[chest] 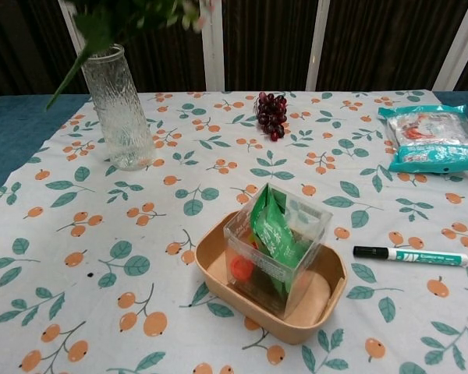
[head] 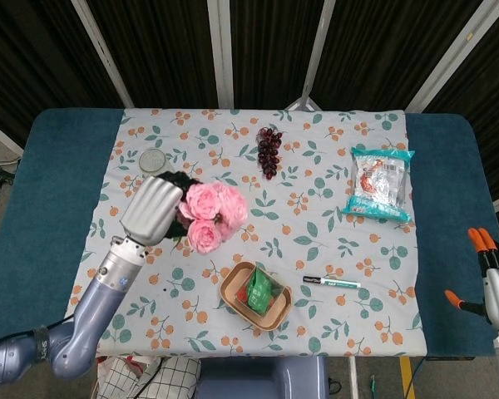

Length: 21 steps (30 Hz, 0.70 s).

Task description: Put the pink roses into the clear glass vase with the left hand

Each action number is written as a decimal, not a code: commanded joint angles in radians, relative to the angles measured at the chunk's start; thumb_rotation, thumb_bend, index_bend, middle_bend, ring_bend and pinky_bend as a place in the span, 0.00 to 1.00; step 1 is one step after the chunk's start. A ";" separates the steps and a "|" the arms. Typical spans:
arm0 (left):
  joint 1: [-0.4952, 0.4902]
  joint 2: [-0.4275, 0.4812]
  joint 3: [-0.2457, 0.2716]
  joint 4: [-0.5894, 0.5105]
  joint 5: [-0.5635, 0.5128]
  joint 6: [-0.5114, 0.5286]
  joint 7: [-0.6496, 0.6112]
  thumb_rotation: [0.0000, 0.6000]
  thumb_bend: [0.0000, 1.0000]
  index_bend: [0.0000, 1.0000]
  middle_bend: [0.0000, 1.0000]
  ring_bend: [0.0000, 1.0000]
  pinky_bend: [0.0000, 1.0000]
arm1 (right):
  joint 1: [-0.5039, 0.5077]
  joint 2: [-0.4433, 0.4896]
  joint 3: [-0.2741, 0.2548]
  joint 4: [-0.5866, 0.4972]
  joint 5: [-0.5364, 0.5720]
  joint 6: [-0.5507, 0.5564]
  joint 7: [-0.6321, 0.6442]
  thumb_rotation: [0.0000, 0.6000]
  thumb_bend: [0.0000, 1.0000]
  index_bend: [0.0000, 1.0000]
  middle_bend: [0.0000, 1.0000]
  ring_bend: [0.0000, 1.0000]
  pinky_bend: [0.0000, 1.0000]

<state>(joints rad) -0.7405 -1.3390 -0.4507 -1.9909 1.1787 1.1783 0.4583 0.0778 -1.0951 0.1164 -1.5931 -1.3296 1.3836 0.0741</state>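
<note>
My left hand (head: pixel 152 209) holds the bunch of pink roses (head: pixel 209 214) raised above the table, the blooms pointing right in the head view. The clear glass vase (chest: pixel 118 107) stands upright at the back left of the cloth; from the head view only its rim (head: pixel 153 160) shows, just beyond the hand. In the chest view the green leaves and stems (chest: pixel 109 23) hang at the top edge, above and around the vase mouth, while the hand itself is out of that frame. My right hand (head: pixel 496 283) hovers at the table's right edge, fingers apart, holding nothing.
A tan tray (chest: pixel 312 318) holding a clear box with a green packet (chest: pixel 274 230) sits front centre. A black-and-white marker (chest: pixel 410 255) lies to its right. Dark grapes (chest: pixel 272 114) lie at the back middle, a snack bag (chest: pixel 432 137) at the back right.
</note>
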 commanded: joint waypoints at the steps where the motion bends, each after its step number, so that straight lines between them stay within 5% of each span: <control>1: -0.052 0.009 -0.099 0.015 -0.055 -0.002 -0.116 1.00 0.43 0.55 0.57 0.45 0.50 | 0.002 -0.003 0.003 0.007 0.007 -0.005 -0.001 1.00 0.17 0.05 0.00 0.00 0.00; 5: -0.085 -0.013 -0.164 0.139 -0.025 0.013 -0.268 1.00 0.43 0.55 0.57 0.45 0.50 | 0.008 -0.010 0.007 0.022 0.027 -0.025 0.004 1.00 0.17 0.05 0.00 0.00 0.00; 21: -0.208 -0.170 -0.178 0.722 0.095 0.029 -0.801 1.00 0.43 0.55 0.57 0.45 0.49 | 0.025 -0.035 0.033 0.094 0.126 -0.091 -0.014 1.00 0.17 0.05 0.00 0.00 0.00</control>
<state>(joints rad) -0.9070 -1.4647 -0.6298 -1.3608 1.2461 1.2032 -0.2643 0.1038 -1.1298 0.1474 -1.5000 -1.2058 1.2899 0.0645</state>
